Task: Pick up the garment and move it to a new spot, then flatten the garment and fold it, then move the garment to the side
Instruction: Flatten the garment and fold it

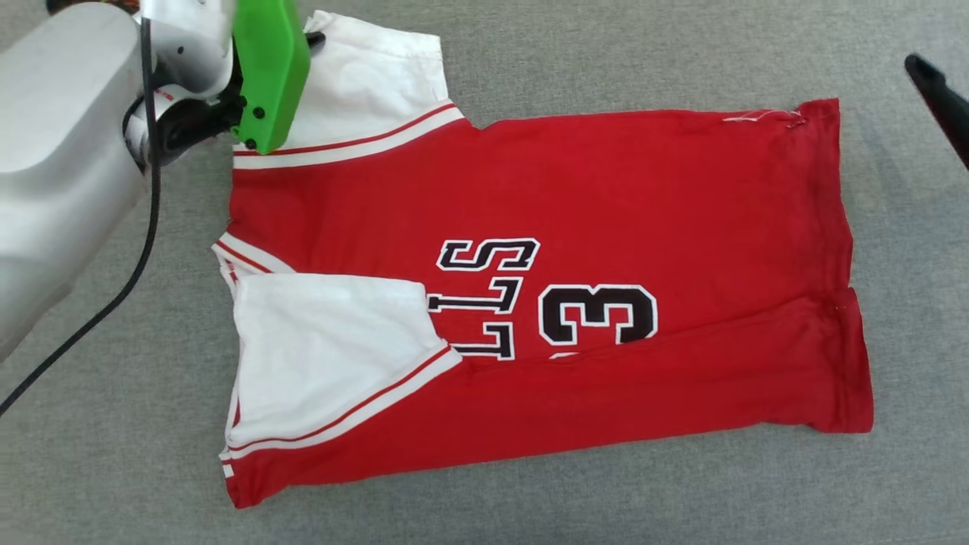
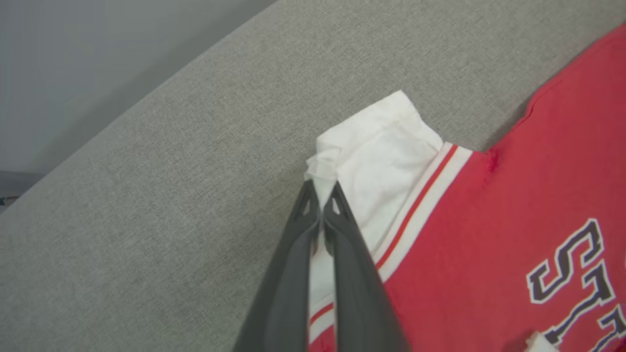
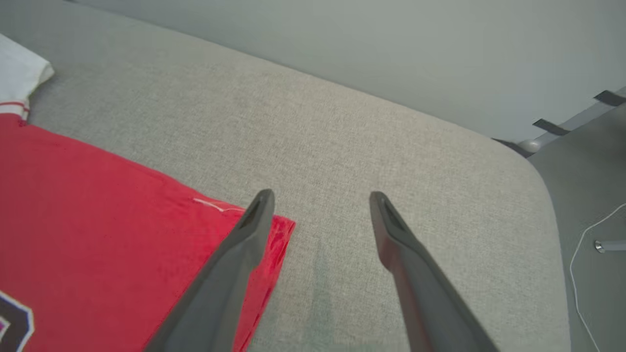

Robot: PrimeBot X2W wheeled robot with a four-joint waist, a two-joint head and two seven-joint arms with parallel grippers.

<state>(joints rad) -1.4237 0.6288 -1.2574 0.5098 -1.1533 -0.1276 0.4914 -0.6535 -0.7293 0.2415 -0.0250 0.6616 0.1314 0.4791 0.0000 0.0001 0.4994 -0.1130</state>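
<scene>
Left wrist view shows you the left end effector (image 2: 323, 186) first. Its two dark fingers (image 2: 342, 254) are pressed close together, and they pinch the edge of a white sleeve (image 2: 386, 161). A small bunch of white cloth sticks up just past the tips. That sleeve belongs to the garment (image 2: 489, 234), a red shirt with red and white stripes where the sleeve joins the body.

In the right wrist view, your right end effector (image 3: 321, 195) stands wide apart and holds nothing. One finger shows in front of the red hem corner (image 3: 274, 234). The other finger (image 3: 406, 244) shows over bare grey table (image 3: 391, 146). Neither one touches down.

In the head view, the garment (image 1: 568, 189) lies flat across the middle of the table (image 1: 681, 60), with its collar end to the left and its hem to the right. The pinched sleeve (image 1: 371, 83) sits at the far left corner, partly behind a green cover (image 1: 269, 72) on the pale left arm (image 1: 60, 151). The near long side is folded in over the front, and the other white sleeve (image 1: 325, 356) lies on top of it. The fold hides part of the black and white letters (image 1: 484, 295) beside the number 3 (image 1: 598, 314). A black cable (image 1: 144, 250) hangs from the left arm.
</scene>
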